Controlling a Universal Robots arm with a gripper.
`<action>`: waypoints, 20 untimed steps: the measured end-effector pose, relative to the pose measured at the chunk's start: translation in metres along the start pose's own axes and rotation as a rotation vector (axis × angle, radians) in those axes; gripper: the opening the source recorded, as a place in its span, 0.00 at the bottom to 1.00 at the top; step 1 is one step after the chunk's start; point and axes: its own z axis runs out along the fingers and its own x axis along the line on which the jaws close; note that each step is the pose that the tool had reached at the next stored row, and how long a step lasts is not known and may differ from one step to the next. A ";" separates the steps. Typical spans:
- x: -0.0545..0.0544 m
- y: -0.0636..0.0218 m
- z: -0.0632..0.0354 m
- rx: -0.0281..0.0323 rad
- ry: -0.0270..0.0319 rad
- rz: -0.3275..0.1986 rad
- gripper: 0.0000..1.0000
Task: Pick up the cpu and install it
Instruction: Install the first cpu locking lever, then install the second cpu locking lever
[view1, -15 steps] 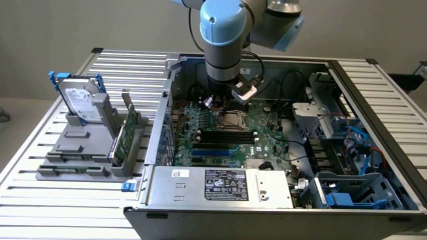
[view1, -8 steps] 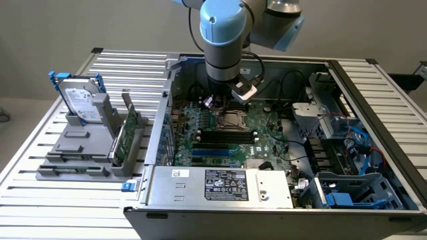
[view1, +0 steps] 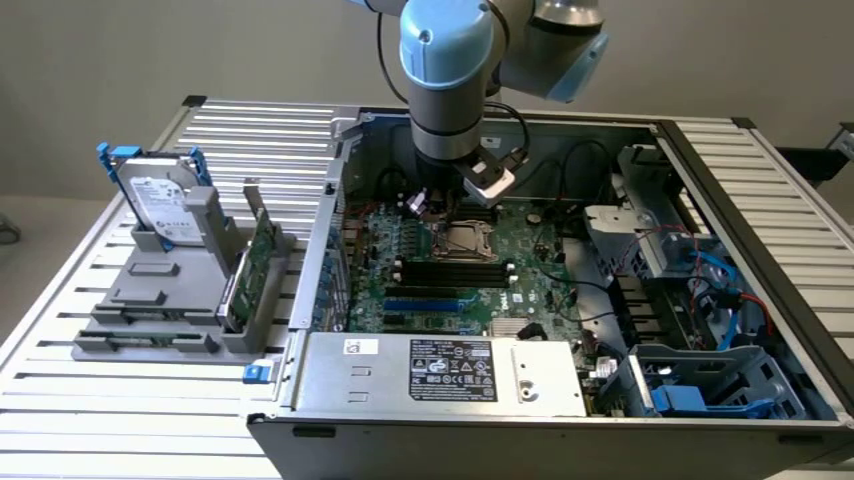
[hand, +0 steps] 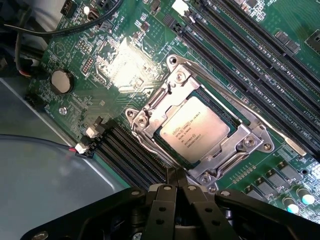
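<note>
The cpu (hand: 195, 132), a small silvery square chip with printed lettering, lies flat inside the metal socket frame (hand: 150, 117) on the green motherboard (hand: 120, 65). In the exterior view the cpu (view1: 462, 240) sits in the socket near the middle of the board, inside the open computer case. My gripper (hand: 175, 175) hangs just above one edge of the socket, its black fingers pressed together with nothing between them. In the exterior view the gripper (view1: 430, 203) is low inside the case, just behind the socket.
Black memory slots (hand: 250, 55) run beside the socket. A hard drive with blue handles (view1: 160, 200) and a green upright circuit card (view1: 254, 270) stand in a grey holder at the exterior view's left. The case wall (view1: 320, 250) and power supply (view1: 441, 370) border the board.
</note>
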 end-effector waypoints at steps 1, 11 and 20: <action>0.000 0.0000 0.0000 0.0000 0.0001 0.000 0.11; 0.006 -0.0035 -0.0219 0.0000 0.0001 0.000 0.11; 0.009 -0.0054 -0.0340 0.0000 0.0001 0.000 0.11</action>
